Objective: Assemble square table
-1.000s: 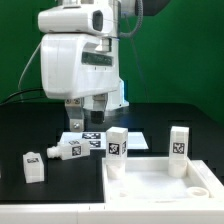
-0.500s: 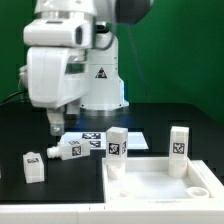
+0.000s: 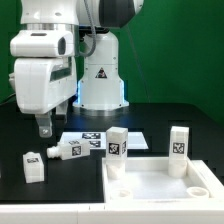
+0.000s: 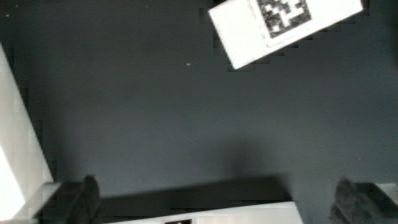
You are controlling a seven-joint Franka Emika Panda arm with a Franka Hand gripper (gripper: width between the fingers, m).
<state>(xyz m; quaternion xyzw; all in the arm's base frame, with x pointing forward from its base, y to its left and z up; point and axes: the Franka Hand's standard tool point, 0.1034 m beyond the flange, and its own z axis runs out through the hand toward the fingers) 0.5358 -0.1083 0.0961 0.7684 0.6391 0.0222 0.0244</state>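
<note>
Robot arm is swinging toward the exterior view's left, carrying its claw off the marker board, over which it was hanging a second ago, and out above the bare black tabletop. The claw is travelling with its jaws spread wide and nothing between them. In the wrist view both fingertips are framing dark surface and part of a tagged white piece.

The square table is sitting part-built at the exterior view's lower right. Its white slab is lying flat on the tabletop, with one leg and a second leg standing upright along its far edge. How firmly they are seated cannot be told.

Two more legs are waiting loose at the exterior view's left. A leg is lying apart, its end toward the camera, and a toppled leg is lying just beside the marker board. The claw is now hovering above and behind this pair, so the swing looks like a line-up for the next pick, with roughly half the leg-fitting done.

No brand name or words are showing clearly enough to read. The legs and the marker board are wearing black-and-white square tags, and the arm's white base is displaying a small warning triangle. A tagged white piece is edging into the wrist view; which part it is cannot be told.
</note>
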